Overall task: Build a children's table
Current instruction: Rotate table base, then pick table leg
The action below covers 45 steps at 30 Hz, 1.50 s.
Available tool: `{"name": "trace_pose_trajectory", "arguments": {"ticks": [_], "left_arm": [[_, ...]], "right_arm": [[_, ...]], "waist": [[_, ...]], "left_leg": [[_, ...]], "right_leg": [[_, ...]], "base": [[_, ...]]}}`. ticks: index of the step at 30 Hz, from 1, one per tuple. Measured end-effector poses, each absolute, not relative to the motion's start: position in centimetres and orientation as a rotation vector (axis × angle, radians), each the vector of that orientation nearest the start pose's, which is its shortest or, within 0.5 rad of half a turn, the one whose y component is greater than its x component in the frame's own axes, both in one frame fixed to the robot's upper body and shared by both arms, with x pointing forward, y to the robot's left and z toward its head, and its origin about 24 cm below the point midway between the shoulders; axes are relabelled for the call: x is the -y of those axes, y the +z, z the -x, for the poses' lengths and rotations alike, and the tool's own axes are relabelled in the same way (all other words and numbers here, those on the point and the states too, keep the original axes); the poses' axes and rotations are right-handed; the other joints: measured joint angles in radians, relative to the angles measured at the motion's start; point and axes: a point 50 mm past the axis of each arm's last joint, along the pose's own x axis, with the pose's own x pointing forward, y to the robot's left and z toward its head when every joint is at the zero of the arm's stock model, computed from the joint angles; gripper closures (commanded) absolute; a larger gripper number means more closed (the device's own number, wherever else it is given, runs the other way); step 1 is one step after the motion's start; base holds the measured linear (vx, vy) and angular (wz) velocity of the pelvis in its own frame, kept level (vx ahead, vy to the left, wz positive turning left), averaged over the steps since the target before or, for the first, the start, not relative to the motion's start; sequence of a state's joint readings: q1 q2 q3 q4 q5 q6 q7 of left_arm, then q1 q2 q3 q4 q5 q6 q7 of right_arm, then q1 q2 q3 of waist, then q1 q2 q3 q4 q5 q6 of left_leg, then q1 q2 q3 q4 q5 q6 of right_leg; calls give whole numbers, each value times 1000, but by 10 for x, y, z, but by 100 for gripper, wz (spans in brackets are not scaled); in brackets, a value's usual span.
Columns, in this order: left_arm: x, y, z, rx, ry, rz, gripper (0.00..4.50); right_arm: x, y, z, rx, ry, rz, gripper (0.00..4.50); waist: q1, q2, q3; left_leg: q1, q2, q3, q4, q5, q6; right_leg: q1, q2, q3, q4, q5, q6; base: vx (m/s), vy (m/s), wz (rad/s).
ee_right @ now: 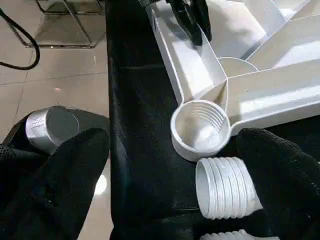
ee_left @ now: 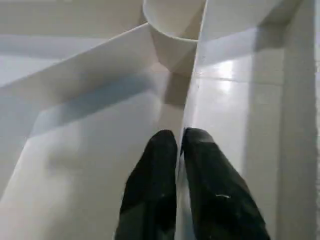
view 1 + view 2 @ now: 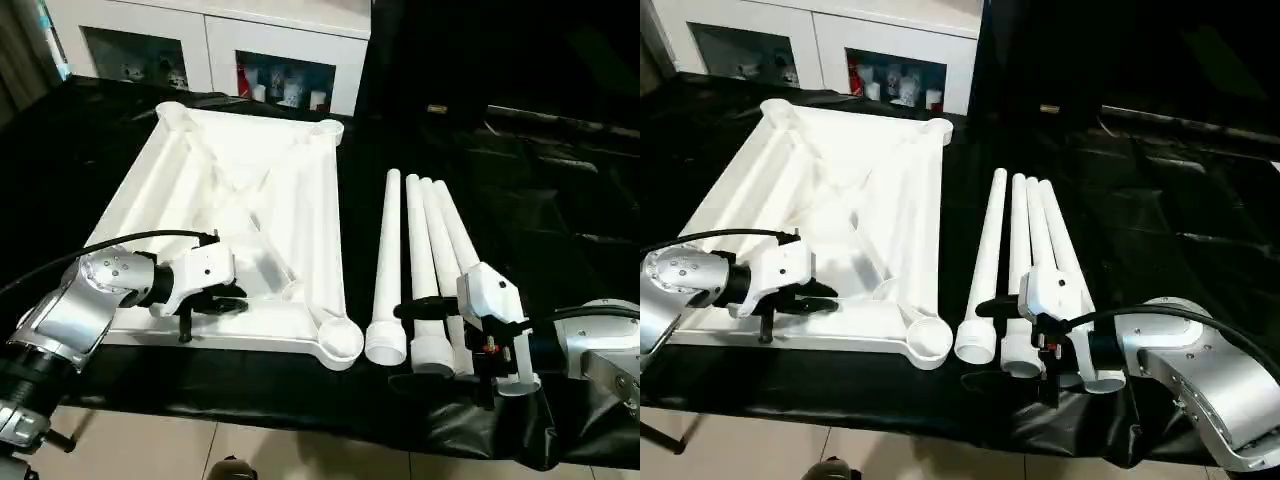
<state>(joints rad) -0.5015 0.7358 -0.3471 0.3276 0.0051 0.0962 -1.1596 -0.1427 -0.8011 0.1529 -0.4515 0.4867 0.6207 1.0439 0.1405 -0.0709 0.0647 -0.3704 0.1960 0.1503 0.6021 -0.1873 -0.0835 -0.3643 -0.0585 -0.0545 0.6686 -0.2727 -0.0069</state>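
my left gripper [image 2: 179, 142] pinches a thin rib of the white plastic ribbed tabletop [image 3: 300, 215]; my right gripper [image 3: 440, 345] gapes wide over the four tapered white tube legs [image 3: 425, 260].

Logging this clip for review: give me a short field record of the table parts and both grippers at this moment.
tabletop: upside down on the black cloth, ribs up
legs: four, loose, side by side to the tabletop's right, threaded ends toward the robot
near socket: threaded, empty
left gripper: closed on a thin rib at the tabletop's near edge
right gripper: open, over the legs' threaded ends
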Motion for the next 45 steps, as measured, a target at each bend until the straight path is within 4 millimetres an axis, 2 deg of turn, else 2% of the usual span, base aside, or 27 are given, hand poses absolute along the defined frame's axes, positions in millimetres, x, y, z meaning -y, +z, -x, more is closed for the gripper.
{"name": "trace_pose_trajectory", "arguments": {"ticks": [6, 12, 18, 23, 25, 28, 33, 35, 37, 40, 42, 44, 45], "left_arm": [[-213, 86, -310, -503, -1155, -787, 443], [-224, 89, -322, -484, -1061, -853, 443], [-238, 90, -326, -443, -1042, -870, 443], [-242, 89, -326, -413, -1060, -902, 443], [-243, 90, -326, -408, -1071, -919, 405], [-247, 94, -325, -423, -1086, -917, 390], [-255, 119, -324, -356, -1091, -857, 327], [-256, 126, -324, -332, -1089, -835, 327], [-256, 135, -325, -304, -1072, -781, 301], [-251, 153, -327, -233, -1053, -742, 286], [-246, 167, -325, -178, -1036, -699, 250], [-235, 166, -319, -159, -1061, -664, 245], [-224, 161, -317, -154, -1097, -639, 224]], "right_arm": [[165, 121, -218, -400, 1317, 277, 0], [165, 120, -218, -400, 1310, 283, 0], [166, 120, -219, -400, 1299, 293, 0], [166, 120, -219, -395, 1298, 298, 0], [166, 120, -219, -393, 1299, 298, 0], [165, 121, -220, -386, 1297, 298, 0], [167, 127, -228, -325, 1231, 262, 0], [168, 129, -231, -308, 1191, 261, 0], [167, 132, -240, -294, 1109, 242, 0], [166, 130, -250, -319, 1003, 210, 0], [160, 122, -264, -379, 886, 124, 0], [149, 115, -278, -430, 814, 42, 0], [145, 111, -283, -458, 778, 18, 0]], "waist": [[-11, 0, 0], [-30, 0, 0], [-27, 0, 0], [-25, -1, 0], [-26, -1, 0], [-27, -1, 0], [-26, -2, -1], [-25, -2, -1], [-26, -2, -1], [-24, -4, -2], [-29, -7, -4], [-38, -7, -4], [-41, -7, -4]], "left_leg": [[2, 1, 3, 0, 1, -1], [2, 2, 3, 0, 1, -1], [2, 2, 4, -1, 0, -1], [2, 2, 4, -1, 0, 0], [2, 2, 4, -1, 0, 0], [2, 2, 4, -1, 0, 0], [3, 2, 5, -1, 0, -1], [3, 3, 5, -1, 0, -1], [3, 3, 5, 0, 1, -2], [3, 3, 6, 0, 2, -2], [4, 3, 7, -1, 2, -3], [5, 3, 8, -2, 4, -6], [4, 3, 9, -1, 5, -8]], "right_leg": [[0, 0, 2, 0, 2, 0], [0, 1, 2, -1, 3, 1], [0, 1, 2, -2, 3, 1], [0, 1, 2, -2, 3, 1], [0, 1, 2, -2, 3, 1], [0, 1, 2, -2, 3, 1], [0, 1, 2, -2, 3, 0], [0, 1, 2, -2, 3, 0], [0, 1, 2, -1, 4, 0], [0, 1, 2, -1, 5, -1], [0, 1, 3, -1, 5, -1], [0, 1, 4, 0, 5, -1], [-2, 0, 5, 1, 5, -1]], "base": [[0, 0, 0], [0, 0, 0], [0, 0, 0], [0, 0, 0], [0, 0, 0], [0, 0, 0], [0, 0, 0], [0, 0, 0], [0, 0, 0], [0, 0, 0], [0, 0, 0], [0, 0, 0], [0, 0, 0]]}}
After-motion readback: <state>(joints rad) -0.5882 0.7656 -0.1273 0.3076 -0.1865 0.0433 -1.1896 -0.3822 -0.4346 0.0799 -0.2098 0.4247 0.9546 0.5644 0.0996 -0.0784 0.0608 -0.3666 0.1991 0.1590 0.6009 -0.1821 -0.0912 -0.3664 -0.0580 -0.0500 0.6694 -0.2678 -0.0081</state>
